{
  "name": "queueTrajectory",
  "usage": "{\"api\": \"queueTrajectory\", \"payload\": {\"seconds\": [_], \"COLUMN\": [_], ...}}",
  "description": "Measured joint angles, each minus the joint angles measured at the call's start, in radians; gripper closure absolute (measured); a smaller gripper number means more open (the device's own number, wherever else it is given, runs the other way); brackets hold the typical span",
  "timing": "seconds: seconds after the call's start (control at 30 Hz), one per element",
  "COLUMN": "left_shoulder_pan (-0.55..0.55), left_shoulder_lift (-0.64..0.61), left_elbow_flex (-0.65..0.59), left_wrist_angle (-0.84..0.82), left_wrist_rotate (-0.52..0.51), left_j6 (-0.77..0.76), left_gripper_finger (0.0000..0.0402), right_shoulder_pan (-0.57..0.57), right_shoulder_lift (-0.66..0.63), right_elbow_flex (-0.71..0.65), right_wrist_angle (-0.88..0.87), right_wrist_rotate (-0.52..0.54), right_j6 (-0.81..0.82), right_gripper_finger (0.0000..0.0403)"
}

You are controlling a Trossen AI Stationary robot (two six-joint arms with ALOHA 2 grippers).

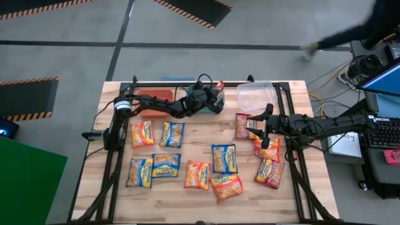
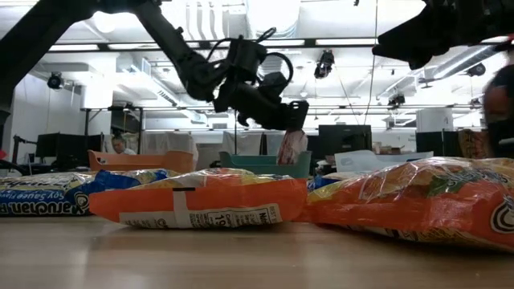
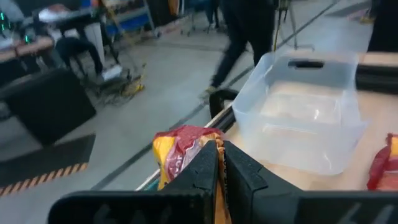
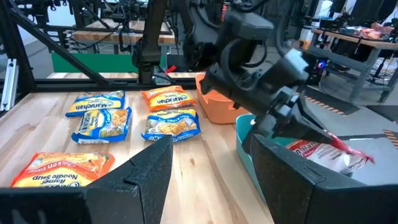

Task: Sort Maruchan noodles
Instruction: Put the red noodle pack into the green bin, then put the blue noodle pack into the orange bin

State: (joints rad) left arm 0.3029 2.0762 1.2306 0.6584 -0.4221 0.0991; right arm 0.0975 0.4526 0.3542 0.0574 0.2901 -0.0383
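My left gripper point(image 1: 217, 94) is at the table's far edge, above a green bin point(image 2: 265, 163), and is shut on a maroon-pink and yellow noodle packet point(image 2: 291, 146). My right gripper point(image 1: 257, 128) is open and empty, above the table next to a maroon packet point(image 1: 242, 125) at right centre. Several blue-and-yellow packets point(image 1: 172, 133) and orange packets point(image 1: 197, 174) lie flat on the table. My left gripper pinches the packet's upper end point(image 3: 186, 146) between its two shut fingers. The fingers come from the table's left side, slanting down. The packet hangs below the fingers, clear of the table and over the green bin point(image 4: 249, 143).
An orange bin point(image 1: 156, 97) stands at the far left of the green one and a clear bin point(image 1: 256, 94) at its right. Packets cover the middle and near part of the table. A person walks on the floor beyond the far edge point(image 3: 245, 31).
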Motion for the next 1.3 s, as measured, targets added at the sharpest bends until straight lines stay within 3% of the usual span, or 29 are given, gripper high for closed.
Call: {"api": "queueTrajectory", "payload": {"seconds": [0.13,0.27,0.6,0.8,1.1,1.3], "left_shoulder_pan": [-0.018,-0.029,-0.031,-0.043,-0.052,-0.066], "left_shoulder_lift": [-0.005,-0.011,-0.011,-0.011,-0.021,-0.098], "left_elbow_flex": [-0.089,-0.143,-0.164,-0.15,-0.146,-0.146], "left_wrist_angle": [0.138,0.175,0.171,0.175,0.175,0.116], "left_wrist_rotate": [0.022,0.074,0.066,0.066,0.066,0.118], "left_j6": [0.064,0.05,-0.108,-0.349,-0.366,-0.263], "left_gripper_finger": [0.0401,0.0401,0.0392,0.0354,0.0306,0.029], "right_shoulder_pan": [0.0,0.0,0.0,0.0,0.0,0.0], "right_shoulder_lift": [0.0,0.0,0.0,0.0,0.0,0.0], "right_elbow_flex": [0.0,0.0,0.0,0.0,0.0,0.0], "right_wrist_angle": [0.0,0.0,0.006,0.008,0.008,0.008], "right_wrist_rotate": [0.0,0.0,0.0,0.001,0.001,0.001], "right_j6": [0.0,-0.005,-0.01,-0.015,-0.015,-0.015], "right_gripper_finger": [0.0197,0.0197,0.0197,0.0197,0.0197,0.0197]}}
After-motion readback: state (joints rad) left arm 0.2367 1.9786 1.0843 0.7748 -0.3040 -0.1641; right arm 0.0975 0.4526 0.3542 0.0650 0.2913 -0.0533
